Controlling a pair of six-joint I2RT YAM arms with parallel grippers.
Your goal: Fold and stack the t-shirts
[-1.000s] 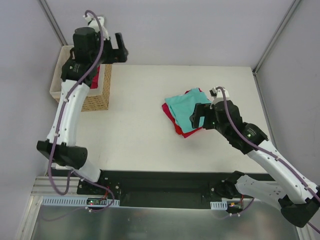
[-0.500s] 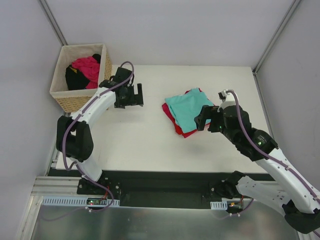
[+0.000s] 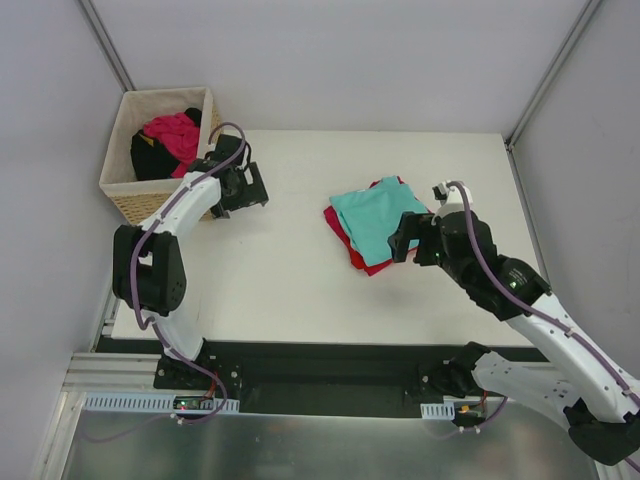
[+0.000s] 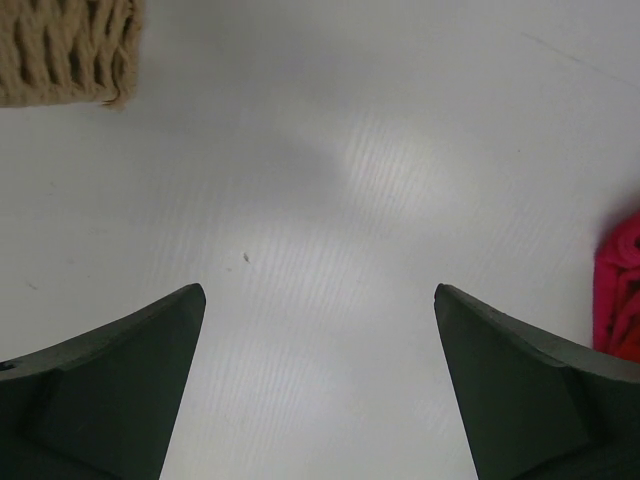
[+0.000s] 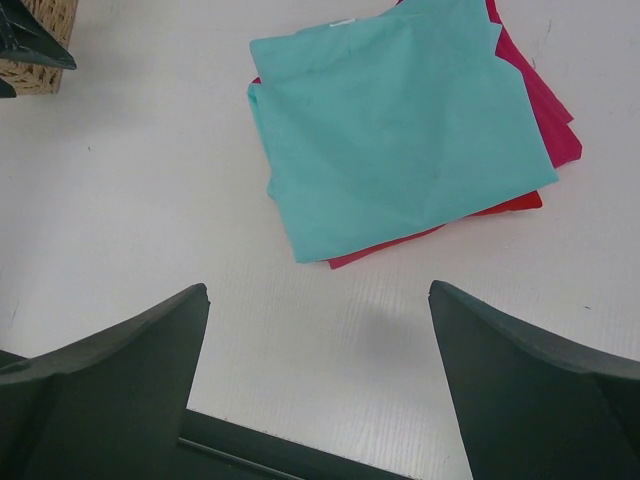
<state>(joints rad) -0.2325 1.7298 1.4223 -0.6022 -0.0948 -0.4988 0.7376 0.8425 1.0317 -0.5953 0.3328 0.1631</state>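
Note:
A folded teal t-shirt (image 3: 372, 218) lies on top of folded red t-shirts (image 3: 345, 238) right of the table's middle. In the right wrist view the teal shirt (image 5: 395, 125) fills the top and red edges (image 5: 545, 110) stick out beneath it. A crumpled magenta-pink shirt (image 3: 172, 135) sits in the basket. My right gripper (image 3: 400, 240) (image 5: 320, 288) hovers open just near of the stack, nothing between its fingers. The left gripper (image 3: 245, 188) (image 4: 318, 292) is open and empty over bare table beside the basket. A red-pink cloth edge (image 4: 620, 290) shows at that view's right border.
The woven wicker basket (image 3: 120, 190) stands at the far left of the table, with a black item (image 3: 148, 158) inside next to the pink shirt. Its corner (image 4: 65, 50) appears in the left wrist view. Grey walls enclose the table on three sides.
The left arm swung down from above the basket to the table, then drew back left toward the basket. The right gripper backed slightly away from the stack. Both stayed open.

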